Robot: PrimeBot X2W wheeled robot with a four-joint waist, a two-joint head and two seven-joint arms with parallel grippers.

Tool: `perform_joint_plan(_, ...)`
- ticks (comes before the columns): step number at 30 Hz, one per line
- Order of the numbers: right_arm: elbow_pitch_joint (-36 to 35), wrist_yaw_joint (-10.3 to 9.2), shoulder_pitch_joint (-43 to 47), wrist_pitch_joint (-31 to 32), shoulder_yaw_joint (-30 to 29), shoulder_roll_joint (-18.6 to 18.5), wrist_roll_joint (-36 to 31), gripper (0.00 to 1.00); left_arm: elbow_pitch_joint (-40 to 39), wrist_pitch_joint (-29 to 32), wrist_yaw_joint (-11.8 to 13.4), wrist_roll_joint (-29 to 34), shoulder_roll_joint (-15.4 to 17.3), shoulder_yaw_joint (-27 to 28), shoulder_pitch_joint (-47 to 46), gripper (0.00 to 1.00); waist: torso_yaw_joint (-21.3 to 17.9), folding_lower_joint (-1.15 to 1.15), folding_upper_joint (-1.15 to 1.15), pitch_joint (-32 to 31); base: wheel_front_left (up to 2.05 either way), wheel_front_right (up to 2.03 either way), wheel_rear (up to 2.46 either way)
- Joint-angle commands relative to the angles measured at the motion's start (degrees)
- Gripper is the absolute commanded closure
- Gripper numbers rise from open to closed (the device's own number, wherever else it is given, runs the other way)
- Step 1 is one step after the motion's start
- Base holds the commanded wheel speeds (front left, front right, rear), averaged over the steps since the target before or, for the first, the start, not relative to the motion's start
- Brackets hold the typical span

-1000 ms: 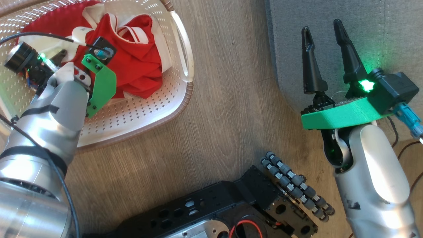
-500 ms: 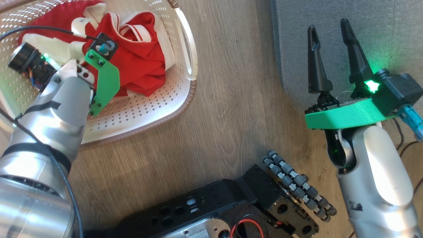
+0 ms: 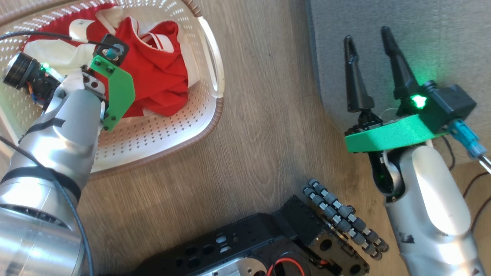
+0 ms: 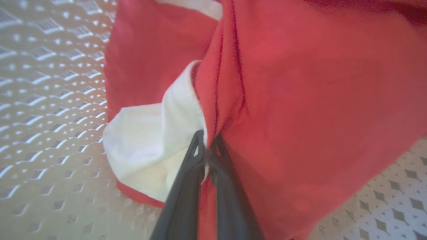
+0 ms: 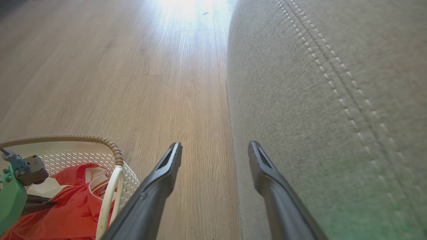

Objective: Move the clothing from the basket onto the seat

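While the left gripper (image 4: pixel 207 141) pinches a fold of the red clothing (image 4: pixel 300 100) inside the basket (image 3: pixel 180 130), the seat (image 3: pixel 422 46) lies well to its right, where the right gripper (image 3: pixel 366 34) hangs wide open.

Wood floor (image 3: pixel 261 115) bears basket (image 3: pixel 153 134), seemingly seat (image 3: pixel 422 38).

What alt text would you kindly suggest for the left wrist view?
The left gripper, jaws shut, pinches a fold of red-and-white clothing where the two colours meet. The clothing lies in the perforated cream basket.
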Motion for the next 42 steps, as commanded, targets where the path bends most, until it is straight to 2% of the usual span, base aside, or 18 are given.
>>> perform_joint_plan(1,0.7,0.98,1.0,0.6,1.5,0.3,0.7,0.00,-0.6,-1.0,0.6,-0.5,1.4,1.1,1.6,1.00,-0.4,0.00,0.00,-0.9,0.00,0.00,0.00)
perform_joint_plan(12,2.9,0.98,1.5,0.6,0.2,0.3,-2.1,0.00,-0.6,-11.9,3.0,-4.9,-1.5,3.4,6.5,1.00,2.6,0.00,0.00,-12.0,0.00,0.00,0.00)
perform_joint_plan(16,4.0,0.98,2.6,0.6,-0.8,0.3,-3.1,0.00,-0.6,-17.9,3.6,-6.8,-3.0,4.5,9.2,1.00,4.2,0.00,0.00,-17.3,0.00,0.00,0.00)
perform_joint_plan(17,5.0,0.98,3.9,0.6,-1.3,0.3,-4.2,0.00,-0.8,-22.1,3.9,-8.3,-4.2,5.2,11.2,1.00,5.6,0.00,0.00,-21.3,0.00,0.00,0.00)
perform_joint_plan(22,6.2,0.98,5.5,0.6,-1.5,0.2,-5.5,0.00,-4.0,-25.1,4.7,-10.5,-5.4,6.6,14.5,1.00,7.3,0.00,0.00,-26.9,0.00,0.00,0.00)
perform_joint_plan(28,7.3,0.98,7.7,0.6,-2.3,-0.2,-6.1,0.00,-19.5,-25.3,6.4,-11.1,-5.4,8.8,20.7,1.00,9.2,0.00,0.00,-32.6,0.00,0.00,0.00)
perform_joint_plan(36,8.7,0.98,10.9,0.6,-2.1,-0.8,-6.8,0.00,-38.1,-25.3,6.7,-10.3,-5.2,14.6,29.3,1.00,11.1,0.00,0.00,-39.5,0.00,0.00,0.00)
perform_joint_plan(37,8.7,0.98,10.9,0.6,-2.1,-0.8,-6.8,0.00,-38.1,-25.3,6.7,-10.3,-5.2,14.6,29.3,1.00,11.1,0.00,0.00,-39.5,0.00,0.00,0.00)
perform_joint_plan(42,9.2,0.98,12.6,0.6,-2.6,-1.0,-6.9,0.00,-48.9,-25.3,6.3,-8.6,-5.6,17.9,33.6,1.00,12.1,0.00,0.00,-43.4,0.00,0.00,0.00)
